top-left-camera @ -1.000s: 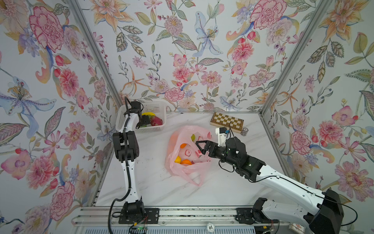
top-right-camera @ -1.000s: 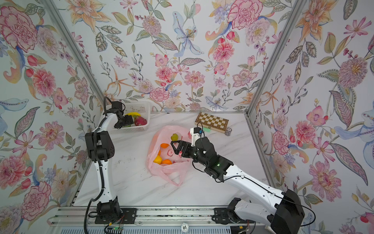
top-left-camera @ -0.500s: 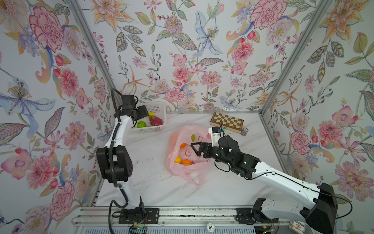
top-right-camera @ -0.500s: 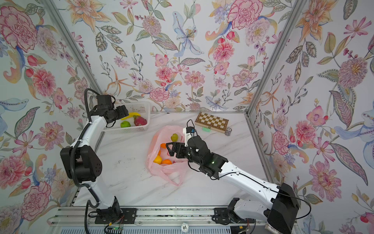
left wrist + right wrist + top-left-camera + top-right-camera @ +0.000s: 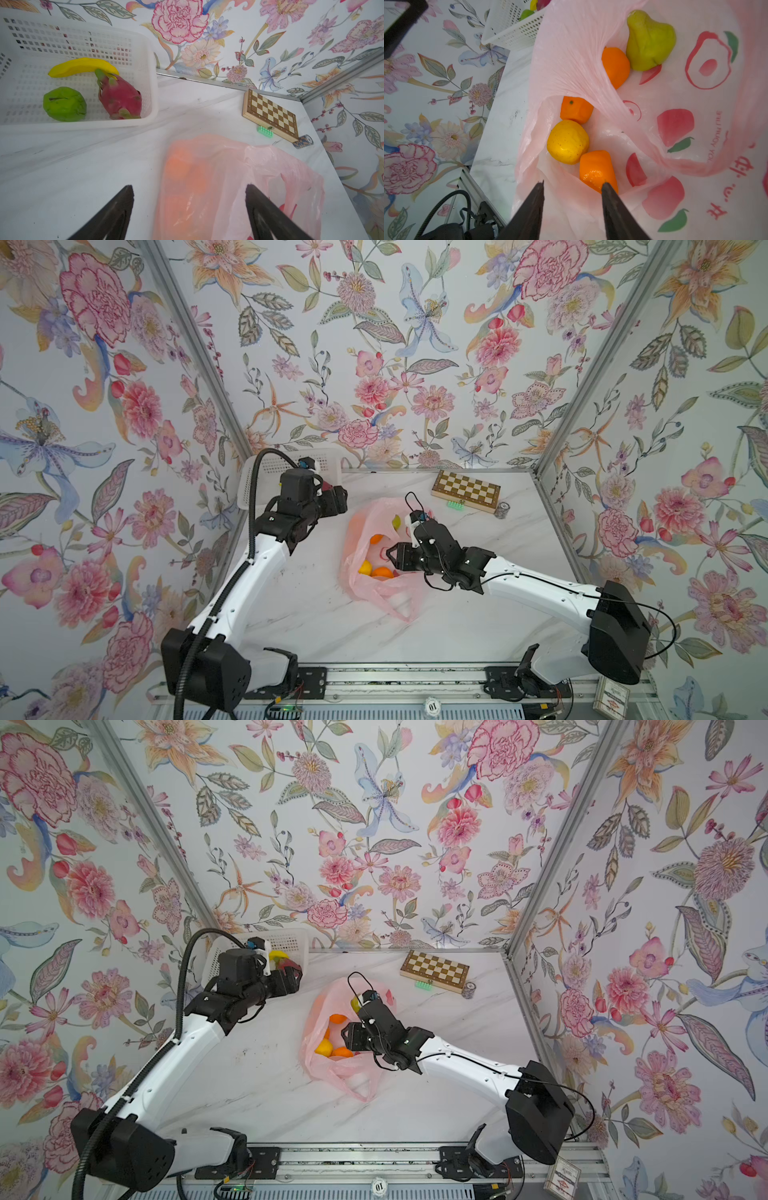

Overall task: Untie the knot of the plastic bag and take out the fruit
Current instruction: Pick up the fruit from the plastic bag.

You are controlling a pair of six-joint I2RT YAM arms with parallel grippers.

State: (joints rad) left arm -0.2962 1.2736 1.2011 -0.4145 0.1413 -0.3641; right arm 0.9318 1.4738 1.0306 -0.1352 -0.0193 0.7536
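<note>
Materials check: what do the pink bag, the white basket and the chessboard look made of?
The pink bag: thin plastic film, glossy, translucent; fine wrinkles, fruit shows through. The white basket: rigid moulded plastic, matt; regular grid of holes in its walls. The chessboard: likely wood, satin; light and dark brown squares in a tan frame, could be veneer or print.

plastic bag (image 5: 276, 166) — blurred, partly cut off

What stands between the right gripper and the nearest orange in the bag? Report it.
A fold of the bag's thin pink film. The plastic bag lies open, and the right gripper hangs at its mouth, jaws apart, still well above the nearest orange. Pink film partly covers the nearest orange and the farther orange.
</note>
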